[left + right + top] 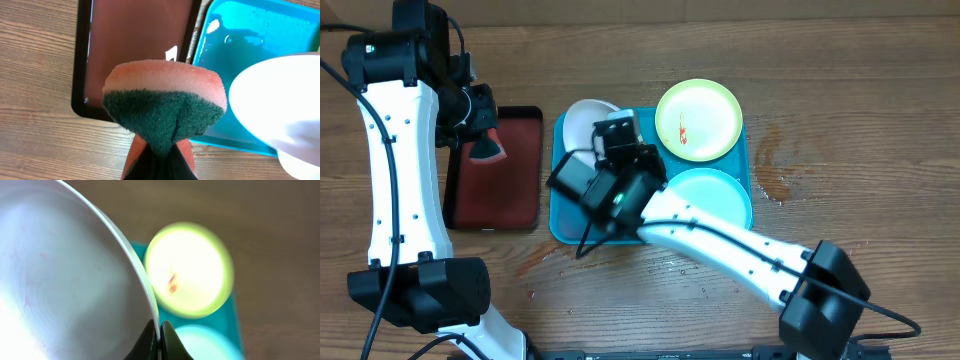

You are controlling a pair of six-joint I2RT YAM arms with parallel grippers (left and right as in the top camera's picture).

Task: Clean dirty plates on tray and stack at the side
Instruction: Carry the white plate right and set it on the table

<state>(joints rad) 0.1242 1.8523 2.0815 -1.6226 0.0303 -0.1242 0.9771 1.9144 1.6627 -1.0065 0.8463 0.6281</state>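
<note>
My right gripper (610, 135) is shut on the rim of the white plate (582, 124) and holds it tilted above the left part of the turquoise tray (565, 220). In the right wrist view the jaws (159, 330) pinch the plate's edge (75, 280); faint red marks show on its face. The pale yellow-green plate (698, 120) with a red smear lies at the tray's far right, and the mint-aqua plate (712, 198) lies at the near right. My left gripper (485, 135) is shut on a pink and green sponge (165, 102) over the dark red tray, left of the white plate (280, 100).
The dark red tray (500, 185) with a black rim lies left of the turquoise tray. The left arm stands along the table's left side. Wet spots mark the wood right of the turquoise tray (775, 170) and in front of it.
</note>
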